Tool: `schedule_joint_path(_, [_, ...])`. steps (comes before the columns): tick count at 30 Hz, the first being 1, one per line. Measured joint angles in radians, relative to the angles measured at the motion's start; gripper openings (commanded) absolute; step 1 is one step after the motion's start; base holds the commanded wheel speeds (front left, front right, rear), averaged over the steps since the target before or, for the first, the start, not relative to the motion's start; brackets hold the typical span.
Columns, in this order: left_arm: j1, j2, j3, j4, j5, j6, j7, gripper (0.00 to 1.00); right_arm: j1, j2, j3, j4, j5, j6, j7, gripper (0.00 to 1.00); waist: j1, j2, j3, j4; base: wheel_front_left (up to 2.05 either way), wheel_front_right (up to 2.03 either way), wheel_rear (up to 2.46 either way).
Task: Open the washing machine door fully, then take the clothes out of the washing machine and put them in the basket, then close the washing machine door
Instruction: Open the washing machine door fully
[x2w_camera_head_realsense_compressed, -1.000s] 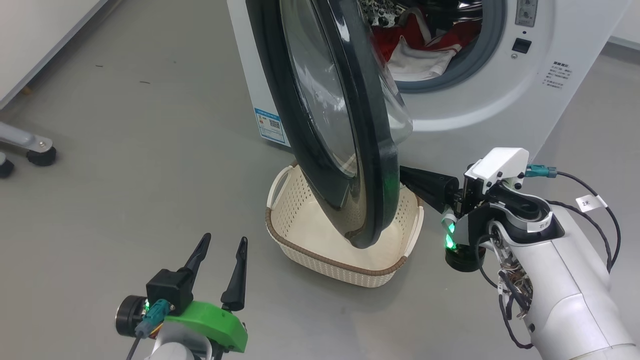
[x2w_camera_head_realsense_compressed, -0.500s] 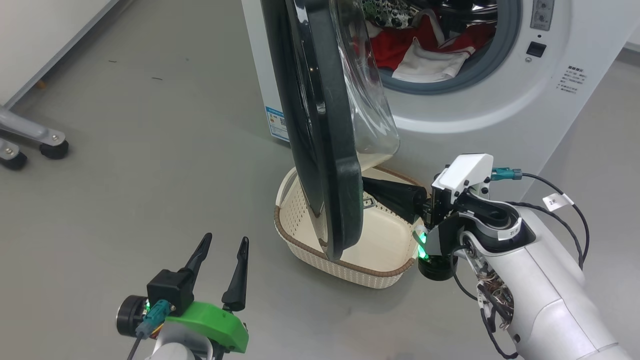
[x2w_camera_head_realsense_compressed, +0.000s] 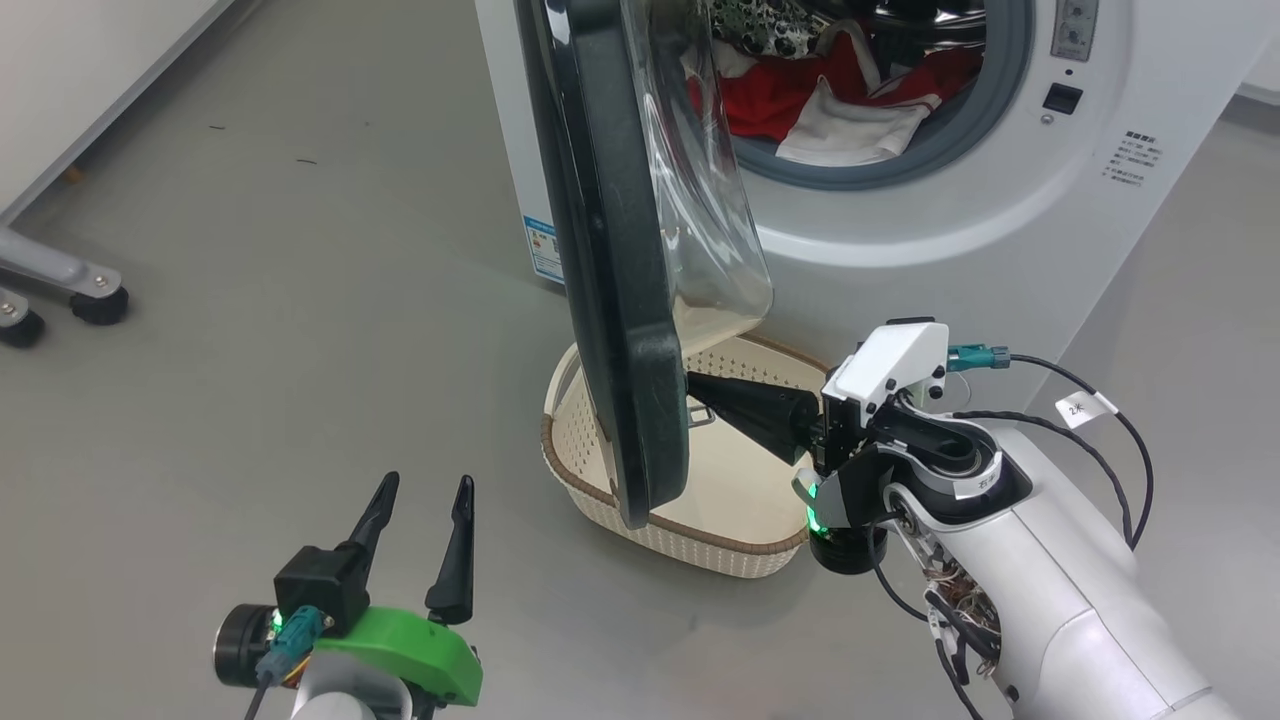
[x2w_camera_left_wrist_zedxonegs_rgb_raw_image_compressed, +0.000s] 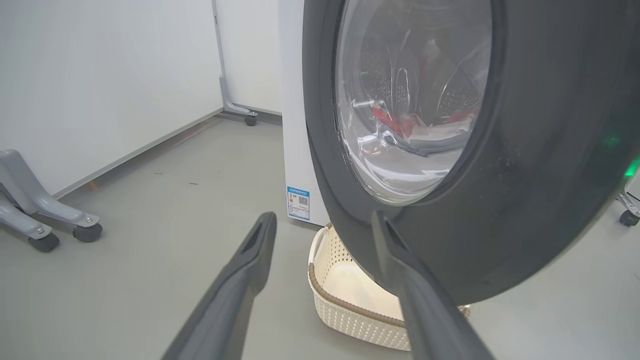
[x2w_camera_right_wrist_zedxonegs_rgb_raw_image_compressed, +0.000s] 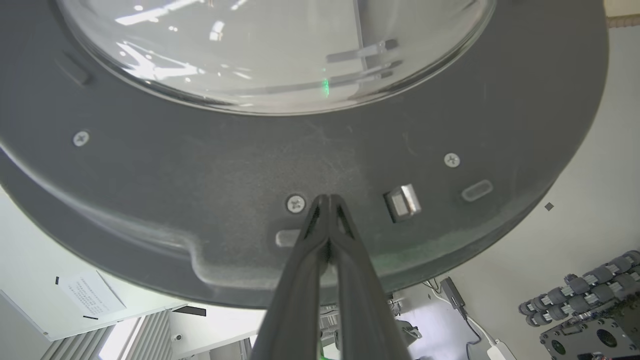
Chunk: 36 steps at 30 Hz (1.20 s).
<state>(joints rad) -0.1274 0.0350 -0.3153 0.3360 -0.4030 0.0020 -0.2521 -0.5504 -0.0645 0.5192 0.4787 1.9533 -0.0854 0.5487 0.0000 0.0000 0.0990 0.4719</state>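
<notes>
The washing machine door (x2w_camera_head_realsense_compressed: 610, 250) stands swung out, almost edge-on, its lower rim hanging above the basket (x2w_camera_head_realsense_compressed: 720, 545). My right gripper (x2w_camera_head_realsense_compressed: 695, 392) is shut, with its tips against the inner face of the door's dark rim (x2w_camera_right_wrist_zedxonegs_rgb_raw_image_compressed: 200, 165), near a screw and the latch. In the right wrist view the right gripper (x2w_camera_right_wrist_zedxonegs_rgb_raw_image_compressed: 327, 199) touches the rim below the glass bowl. Red and white clothes (x2w_camera_head_realsense_compressed: 790, 95) lie in the drum of the white washing machine (x2w_camera_head_realsense_compressed: 950, 230). My left gripper (x2w_camera_head_realsense_compressed: 425, 482) is open and empty over the floor, left of the basket. Its left wrist view faces the door's outer side (x2w_camera_left_wrist_zedxonegs_rgb_raw_image_compressed: 525, 175).
Grey wheeled frame legs (x2w_camera_head_realsense_compressed: 60, 290) stand on the floor at the far left beside a white wall panel. A blue label (x2w_camera_head_realsense_compressed: 540, 250) marks the machine's left side. Bare grey floor lies between my left gripper and the basket (x2w_camera_left_wrist_zedxonegs_rgb_raw_image_compressed: 350, 310).
The door has swung further out to the left, and my shut right gripper has followed it with its tips against the inner rim. The left gripper stays open, shifted slightly left in the picture.
</notes>
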Motion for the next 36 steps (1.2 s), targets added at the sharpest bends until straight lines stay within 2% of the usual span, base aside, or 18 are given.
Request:
schedule_joint_path(9, [0.009,0.0,0.025,-0.001,0.003,0.002,0.0,1.0,-0.004,-0.01,0.008,0.037,-0.123,0.064,-0.07,0.0,0.0,0.0,-0.021,-0.044,0.0,0.0,0.0])
schedule_joint_path(18, [0.02,0.003,0.061,-0.005,0.009,0.002,0.0,1.0,-0.002,-0.127,0.059,0.037,-0.334,0.173,-0.196,0.0,0.0,0.0,-0.061,-0.109,0.0,0.0,0.0])
schedule_joint_path(21, [0.036,0.004,0.094,-0.005,-0.028,0.002,0.0,1.0,0.006,-0.163,0.062,0.032,-0.404,0.181,-0.262,0.0,0.0,0.0,-0.078,-0.132,0.0,0.0,0.0])
schedule_joint_path(25, [0.047,0.006,0.107,-0.005,-0.017,0.002,0.0,1.0,0.031,-0.171,0.04,0.017,-0.44,0.181,-0.355,0.0,0.0,0.0,-0.099,-0.165,0.0,0.0,0.0])
schedule_joint_path(36, [0.058,0.013,0.158,-0.022,-0.017,0.002,0.0,1.0,0.105,-0.271,0.076,-0.066,-0.676,0.19,-0.579,0.0,0.0,0.0001,-0.137,-0.256,0.0,0.0,0.0])
